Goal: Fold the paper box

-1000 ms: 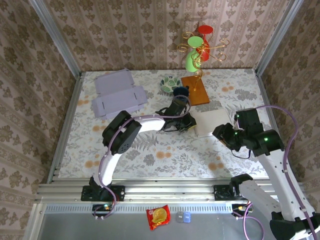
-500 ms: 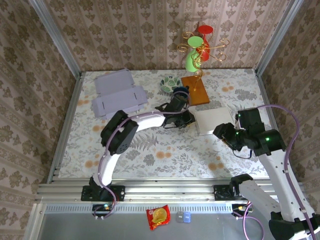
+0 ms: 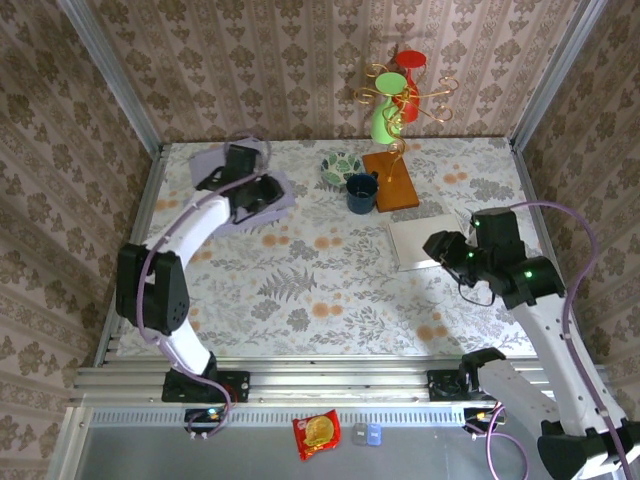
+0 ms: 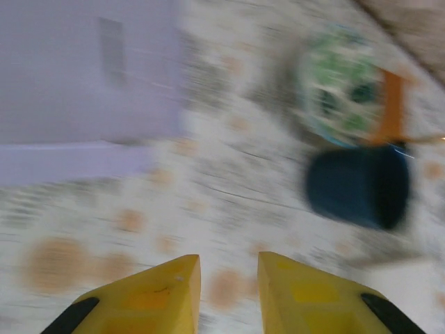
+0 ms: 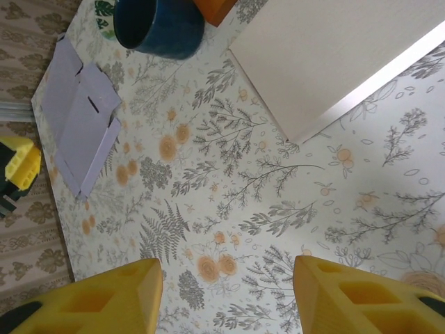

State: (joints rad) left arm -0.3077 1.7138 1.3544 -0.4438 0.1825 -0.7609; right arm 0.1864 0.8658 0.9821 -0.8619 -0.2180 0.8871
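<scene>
The paper box (image 3: 215,160) is a flat lavender cut-out lying at the back left of the table, partly under my left arm. It also appears as blurred lavender paper (image 4: 83,69) in the left wrist view and as a lavender sheet (image 5: 80,132) in the right wrist view. My left gripper (image 3: 262,195) hovers at its right edge, the yellow jaws (image 4: 229,292) slightly apart with nothing between them. A flat white box (image 3: 430,243) lies right of centre. My right gripper (image 3: 440,250) hangs at its near edge, open (image 5: 226,292) and empty above the floral cloth.
A dark blue cup (image 3: 361,193) and a green patterned bowl (image 3: 342,165) stand at the back centre. Beside them an orange wooden base (image 3: 392,180) carries a gold wire stand with green and red cups (image 3: 398,95). Papered walls close in the table on three sides.
My left arm has swung from the table's middle, beside the white box, to the back left over the lavender sheet, and its jaws have parted a little. The right gripper barely moved.
</scene>
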